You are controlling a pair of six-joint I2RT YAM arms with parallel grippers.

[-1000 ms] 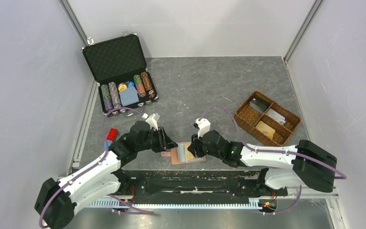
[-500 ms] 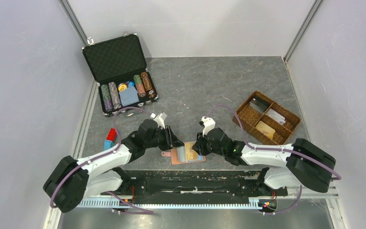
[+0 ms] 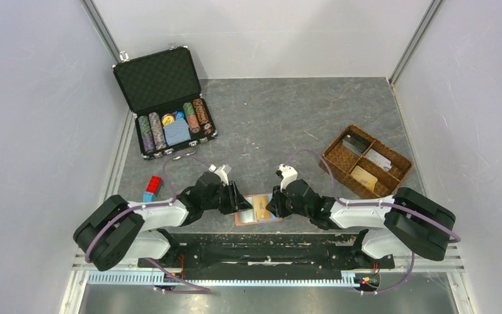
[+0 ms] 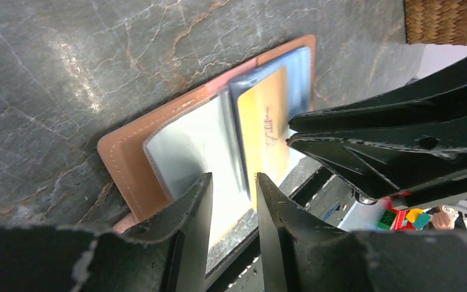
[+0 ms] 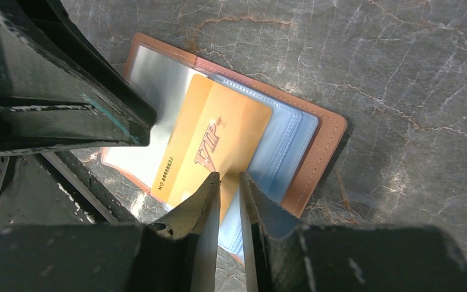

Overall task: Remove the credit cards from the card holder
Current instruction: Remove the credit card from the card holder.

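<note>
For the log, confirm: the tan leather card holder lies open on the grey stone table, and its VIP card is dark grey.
Wrong colour: the flat card marked VIP is golden tan, as the right wrist view shows. The tan leather card holder does lie open on the grey stone table.
</note>
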